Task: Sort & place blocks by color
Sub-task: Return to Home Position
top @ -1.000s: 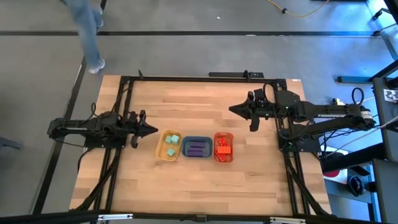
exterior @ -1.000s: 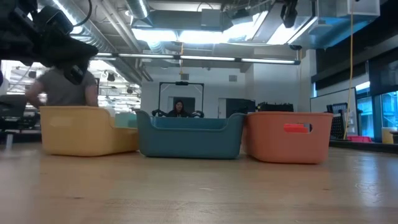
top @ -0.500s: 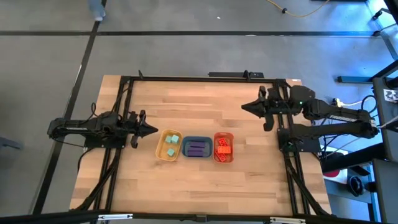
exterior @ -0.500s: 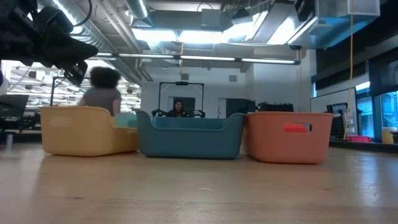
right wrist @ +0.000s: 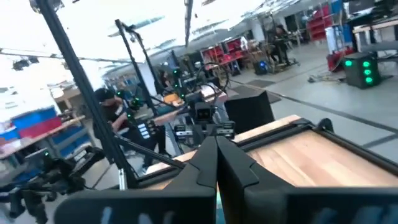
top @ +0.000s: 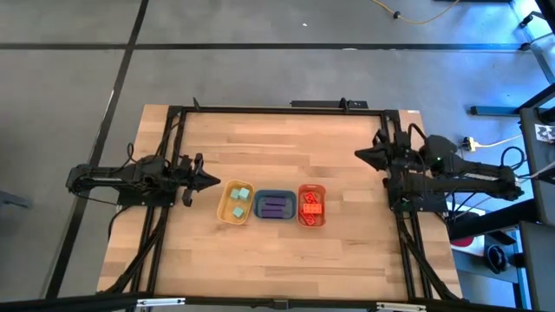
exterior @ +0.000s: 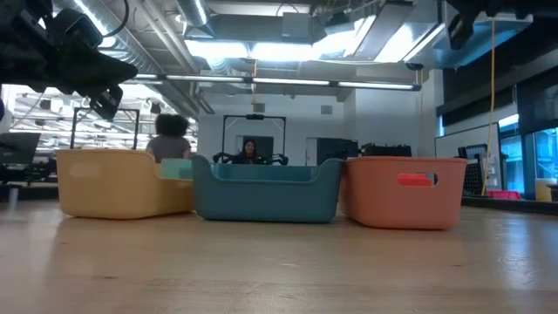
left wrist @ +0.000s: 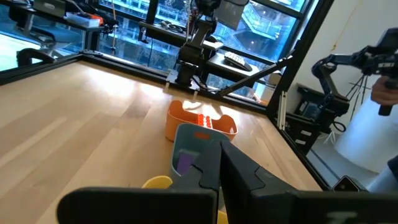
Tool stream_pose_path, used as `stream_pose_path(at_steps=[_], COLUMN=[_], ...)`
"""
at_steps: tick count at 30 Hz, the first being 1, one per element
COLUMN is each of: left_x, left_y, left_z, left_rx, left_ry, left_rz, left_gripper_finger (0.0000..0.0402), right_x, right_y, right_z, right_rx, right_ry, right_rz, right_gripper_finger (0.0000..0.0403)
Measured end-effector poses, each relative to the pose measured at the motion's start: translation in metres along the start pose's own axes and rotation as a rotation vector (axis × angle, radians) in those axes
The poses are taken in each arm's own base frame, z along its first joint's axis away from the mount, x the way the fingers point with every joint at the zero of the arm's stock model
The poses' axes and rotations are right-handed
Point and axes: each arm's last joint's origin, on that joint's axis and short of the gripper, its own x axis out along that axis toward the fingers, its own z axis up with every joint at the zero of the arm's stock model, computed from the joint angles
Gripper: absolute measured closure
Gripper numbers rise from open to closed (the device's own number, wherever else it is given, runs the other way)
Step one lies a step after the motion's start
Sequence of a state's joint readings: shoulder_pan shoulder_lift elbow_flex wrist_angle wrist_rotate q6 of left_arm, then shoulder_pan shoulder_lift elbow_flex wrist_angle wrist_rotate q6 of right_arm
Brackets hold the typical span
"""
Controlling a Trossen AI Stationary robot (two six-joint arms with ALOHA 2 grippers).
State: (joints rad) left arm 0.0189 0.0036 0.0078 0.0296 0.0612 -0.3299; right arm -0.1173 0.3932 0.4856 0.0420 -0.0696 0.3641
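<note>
**A:** Where the three trays are set in a row near the middle of the table [top: 286, 139], what is held in each?

**B:** Mint-green cubes [top: 240, 194] are seen inside the yellow tray [top: 225, 201], at the left end of the row. Three are made out clearly from above. Purple bars [top: 276, 206] are laid side by side in the blue tray [top: 257, 206], in the middle. Orange-red bricks [top: 310, 206] are heaped in the orange tray [top: 301, 205], at the right end. The trays are placed just beside one another.

**A:** How is the left gripper placed?

**B:** The left gripper [top: 213, 181] is held at the table's left side. It is pointed at the yellow tray and is just beside it, apart from its rim. In the left wrist view its fingers [left wrist: 208, 171] are pressed together, and nothing is pinched between them.

**A:** And the right gripper?

**B:** The right gripper [top: 361, 155] is held by the table's right edge, well apart from the trays, and is pointed toward the table's middle. In the right wrist view its fingers [right wrist: 205, 165] are closed against each other, with nothing gripped.

**A:** Is anything shown beyond the table?

**B:** In the low view a person [exterior: 170, 139] is seen past the yellow tray, turned away from the camera. Another person [exterior: 250, 152] is seen farther back, above the blue tray's wall.
</note>
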Motion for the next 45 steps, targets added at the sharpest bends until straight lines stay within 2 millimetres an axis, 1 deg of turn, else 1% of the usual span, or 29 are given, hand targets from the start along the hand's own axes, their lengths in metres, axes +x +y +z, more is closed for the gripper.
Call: stream_pose_path(at_steps=[6,10,14,22,29,35,39,42,45], left_x=[0.000,0.000,0.000,0.000,0.000,0.000,0.000,0.000,0.000], left_y=[0.000,0.000,0.000,0.000,0.000,0.000,0.000,0.000,0.000], left_z=[0.000,0.000,0.000,0.000,0.000,0.000,0.000,0.000,0.000], left_rx=[0.000,0.000,0.000,0.000,0.000,0.000,0.000,0.000,0.000], left_ry=[0.000,0.000,0.000,-0.001,-0.001,0.000,0.000,0.000,0.000], left_rz=[0.000,0.000,0.000,0.000,0.000,0.000,0.001,0.001,0.001], left_gripper_finger=[0.0401,0.0401,0.0401,0.0401,0.0401,0.0401,0.0401,0.0401,0.0401], right_x=[-0.004,-0.005,-0.010,-0.025,-0.031,-0.030,-0.030,-0.030,-0.030], right_y=[-0.008,-0.012,-0.018,-0.024,-0.030,-0.034,-0.035,-0.037,-0.036], right_z=[-0.032,-0.053,-0.069,-0.082,-0.097,-0.114,-0.117,-0.123,-0.124], right_rx=[0.040,0.058,0.058,0.067,0.068,0.060,0.007,-0.037,-0.095], right_ry=[0.020,0.020,0.006,-0.072,-0.087,-0.007,0.026,0.085,0.106], right_rz=[-0.059,-0.054,-0.077,-0.071,-0.057,-0.017,-0.024,-0.044,-0.010], right_gripper_finger=[0.0402,0.0402,0.0403,0.0403,0.0403,0.0403,0.0403,0.0403,0.0403])
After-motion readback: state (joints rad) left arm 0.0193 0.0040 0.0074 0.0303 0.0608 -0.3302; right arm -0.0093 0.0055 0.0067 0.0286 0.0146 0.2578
